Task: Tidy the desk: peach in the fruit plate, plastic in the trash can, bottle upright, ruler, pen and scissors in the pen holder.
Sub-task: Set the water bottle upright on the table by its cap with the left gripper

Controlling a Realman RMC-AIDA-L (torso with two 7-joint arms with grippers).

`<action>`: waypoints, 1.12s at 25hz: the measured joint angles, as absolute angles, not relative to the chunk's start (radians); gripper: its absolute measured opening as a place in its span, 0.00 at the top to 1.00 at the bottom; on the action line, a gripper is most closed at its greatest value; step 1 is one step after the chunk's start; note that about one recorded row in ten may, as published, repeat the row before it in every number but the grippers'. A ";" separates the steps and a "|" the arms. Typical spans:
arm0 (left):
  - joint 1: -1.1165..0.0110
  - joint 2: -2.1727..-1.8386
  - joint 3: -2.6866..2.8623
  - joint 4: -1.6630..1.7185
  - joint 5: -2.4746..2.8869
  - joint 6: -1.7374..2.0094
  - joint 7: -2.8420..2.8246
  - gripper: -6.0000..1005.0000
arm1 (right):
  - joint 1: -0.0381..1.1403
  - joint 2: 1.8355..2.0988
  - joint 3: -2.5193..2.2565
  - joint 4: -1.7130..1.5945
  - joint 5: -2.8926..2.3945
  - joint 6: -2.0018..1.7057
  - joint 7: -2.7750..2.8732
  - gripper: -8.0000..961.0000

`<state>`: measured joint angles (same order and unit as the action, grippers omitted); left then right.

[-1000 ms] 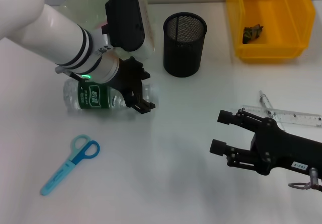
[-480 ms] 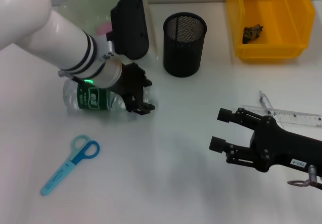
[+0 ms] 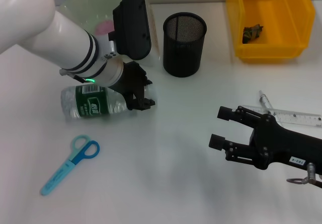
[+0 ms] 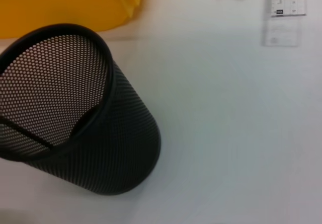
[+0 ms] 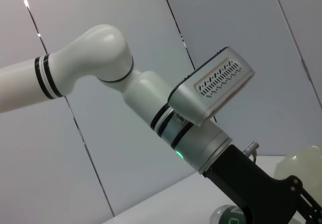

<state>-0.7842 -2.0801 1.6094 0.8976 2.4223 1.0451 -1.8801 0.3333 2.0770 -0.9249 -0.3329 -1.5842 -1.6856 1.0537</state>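
On desk left of pen holder: bottle lies on side, green label up. Left gripper at its cap end, fingers clamped around neck. Likely light, empty-looking clear plastic; thin wall soft, slippery, may dent or roll. Neck stiffest hold for tipping upright. Right gripper hovers apart near ruler, fingers spread, empty.

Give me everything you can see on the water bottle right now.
The bottle is clear, ribbed plastic with a dark green label carrying white print. It lies on its side on the white desk, not yet upright, above the blue scissors and left of the mesh pen holder. The left gripper is closed around its neck end, hiding the cap. Whether it holds liquid cannot be told.
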 joint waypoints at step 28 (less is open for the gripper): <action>-0.493 -2.069 1.472 1.391 2.284 1.138 -1.972 0.52 | 0.352 2.080 -0.922 -0.315 -1.581 -1.674 1.055 0.14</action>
<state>-0.4935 -2.0695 1.4722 1.3905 2.2837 1.1375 -1.9723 0.3522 2.0800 -0.9222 -0.3149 -1.5815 -1.6737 1.0554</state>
